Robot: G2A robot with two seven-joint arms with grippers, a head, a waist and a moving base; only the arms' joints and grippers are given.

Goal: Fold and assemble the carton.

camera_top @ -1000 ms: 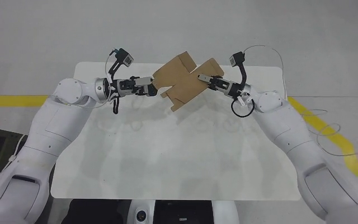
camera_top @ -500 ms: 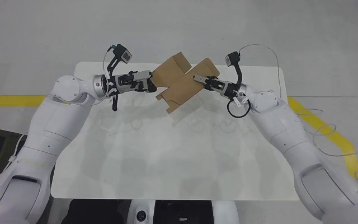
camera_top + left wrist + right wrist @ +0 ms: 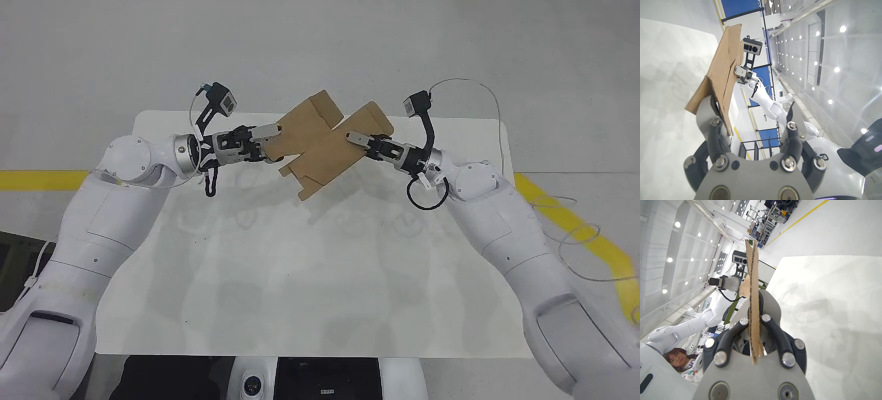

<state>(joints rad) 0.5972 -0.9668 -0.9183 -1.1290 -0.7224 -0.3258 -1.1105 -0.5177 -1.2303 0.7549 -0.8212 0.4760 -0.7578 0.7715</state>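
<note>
A flat brown carton point(image 3: 325, 140) hangs in the air over the far part of the white table point(image 3: 300, 280). My right gripper point(image 3: 355, 139) is shut on its right flap. In the right wrist view the carton point(image 3: 753, 285) stands edge-on, and the right gripper point(image 3: 754, 308) pinches it from both sides. My left gripper point(image 3: 272, 144) is at the carton's left end and is open. In the left wrist view the carton point(image 3: 723, 66) leans against one finger point(image 3: 704, 111) of the left gripper point(image 3: 749, 106). The other finger point(image 3: 794, 117) stands well apart from the board.
A thin cable point(image 3: 480, 90) loops above the table's far right corner. A yellow line point(image 3: 40, 180) runs along the floor on both sides. The near half of the table lies below and in front of both arms.
The right arm has carried the carton slightly left and farther away. The left gripper followed it, and its fingers have begun to close at the carton's corner.
</note>
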